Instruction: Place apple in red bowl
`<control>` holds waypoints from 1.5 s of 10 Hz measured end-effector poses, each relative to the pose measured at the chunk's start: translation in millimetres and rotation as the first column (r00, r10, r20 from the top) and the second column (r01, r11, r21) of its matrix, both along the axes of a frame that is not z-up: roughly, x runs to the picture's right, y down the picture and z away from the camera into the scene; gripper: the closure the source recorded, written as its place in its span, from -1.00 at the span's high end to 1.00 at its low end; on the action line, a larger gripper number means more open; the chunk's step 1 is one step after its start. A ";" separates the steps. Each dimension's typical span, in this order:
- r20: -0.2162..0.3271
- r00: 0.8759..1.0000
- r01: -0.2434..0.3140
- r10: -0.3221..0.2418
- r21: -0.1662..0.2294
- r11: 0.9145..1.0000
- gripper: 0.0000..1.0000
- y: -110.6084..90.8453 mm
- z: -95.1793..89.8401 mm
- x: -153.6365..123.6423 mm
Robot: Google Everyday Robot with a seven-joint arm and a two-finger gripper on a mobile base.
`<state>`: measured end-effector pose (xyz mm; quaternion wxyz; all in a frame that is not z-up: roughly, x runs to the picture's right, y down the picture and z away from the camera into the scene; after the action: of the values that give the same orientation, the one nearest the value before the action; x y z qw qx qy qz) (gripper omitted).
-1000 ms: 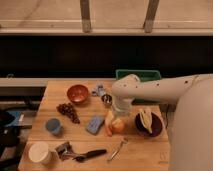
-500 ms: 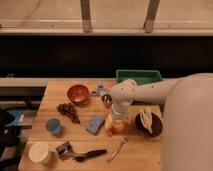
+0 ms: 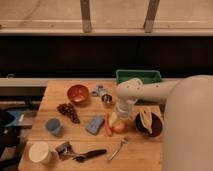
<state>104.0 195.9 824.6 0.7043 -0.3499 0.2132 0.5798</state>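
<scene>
Camera view is showing the gripper hanging right over the apple (whether it is gripping cannot be told), which is lying on the table beside the carrot, well apart from the red bowl.

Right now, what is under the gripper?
The apple, beside the carrot. The gripper sits right above it, but contact cannot be seen.

The white arm is bending at its elbow, and the gripper is hanging low under it, pointing straight down.
</scene>
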 end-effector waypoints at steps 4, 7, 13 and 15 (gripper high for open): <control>0.020 1.000 -0.021 0.021 -0.021 1.000 0.25 8.8 3.0 -1.5; 0.044 0.999 0.010 -0.010 0.001 1.000 -0.41 6.5 -3.6 -8.6; 0.025 0.999 0.035 -0.040 0.179 0.983 -1.00 -73.7 -43.7 -1.1; 0.021 0.998 0.055 -0.062 0.257 0.965 -1.00 -119.6 -53.9 -0.3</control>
<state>103.7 76.3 770.7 0.7633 -0.2578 0.1367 0.5764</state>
